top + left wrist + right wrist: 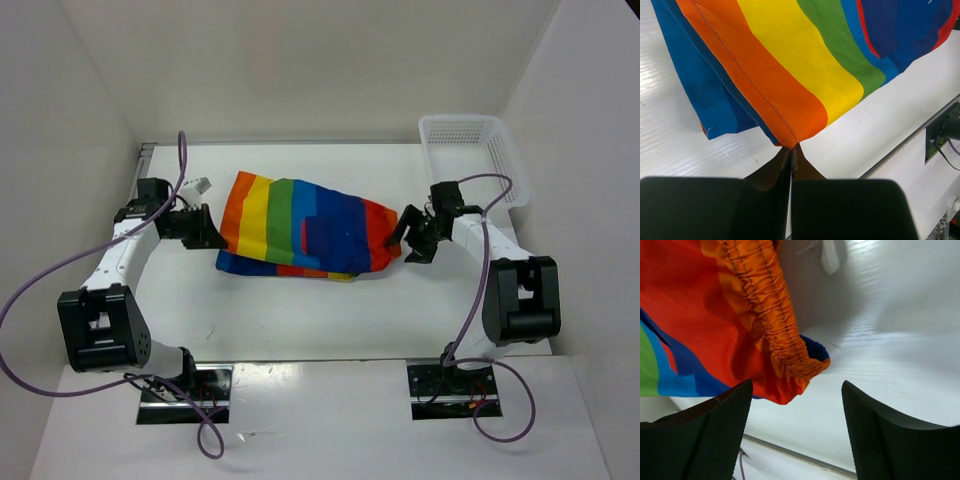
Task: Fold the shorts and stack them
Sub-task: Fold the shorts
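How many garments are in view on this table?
1: the shorts, mid-table, orange corner pinched in the left claw, right claw open beside the waistband. Another could hide beneath.

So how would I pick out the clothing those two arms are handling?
Look at the white table, between the black left gripper and right gripper. There is a soft cloth pair of shorts in wide rainbow stripes with a dark blue pocket; the white mesh plastic basket at the far right corner is colourless.
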`<action>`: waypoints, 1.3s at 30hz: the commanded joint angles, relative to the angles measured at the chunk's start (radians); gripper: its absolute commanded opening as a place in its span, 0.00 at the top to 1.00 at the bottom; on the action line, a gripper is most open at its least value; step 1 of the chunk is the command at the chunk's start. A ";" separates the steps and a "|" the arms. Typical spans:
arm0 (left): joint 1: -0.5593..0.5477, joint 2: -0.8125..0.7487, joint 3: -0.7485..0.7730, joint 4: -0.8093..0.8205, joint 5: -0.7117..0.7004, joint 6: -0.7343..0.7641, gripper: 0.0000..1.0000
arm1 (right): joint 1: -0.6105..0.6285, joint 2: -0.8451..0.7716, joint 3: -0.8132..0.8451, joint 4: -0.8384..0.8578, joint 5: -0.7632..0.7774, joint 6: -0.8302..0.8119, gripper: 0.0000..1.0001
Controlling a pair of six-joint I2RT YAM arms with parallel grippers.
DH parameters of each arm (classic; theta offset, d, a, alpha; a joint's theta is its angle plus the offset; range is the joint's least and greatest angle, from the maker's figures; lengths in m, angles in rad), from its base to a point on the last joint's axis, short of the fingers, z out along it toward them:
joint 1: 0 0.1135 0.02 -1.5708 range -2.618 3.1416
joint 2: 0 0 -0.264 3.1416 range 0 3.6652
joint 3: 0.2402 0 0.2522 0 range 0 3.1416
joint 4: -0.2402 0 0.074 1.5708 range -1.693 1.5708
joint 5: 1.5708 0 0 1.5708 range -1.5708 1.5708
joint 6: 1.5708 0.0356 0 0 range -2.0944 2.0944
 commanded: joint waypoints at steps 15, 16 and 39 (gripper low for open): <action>0.005 0.050 0.108 0.012 0.028 0.005 1.00 | 0.005 0.006 0.245 0.003 -0.022 -0.017 1.00; 0.005 0.059 0.122 0.031 0.028 0.005 1.00 | 0.005 0.006 0.266 -0.012 -0.031 -0.017 1.00; 0.014 0.099 0.131 0.074 0.037 0.005 1.00 | 0.250 0.262 0.309 -0.092 0.169 -0.008 1.00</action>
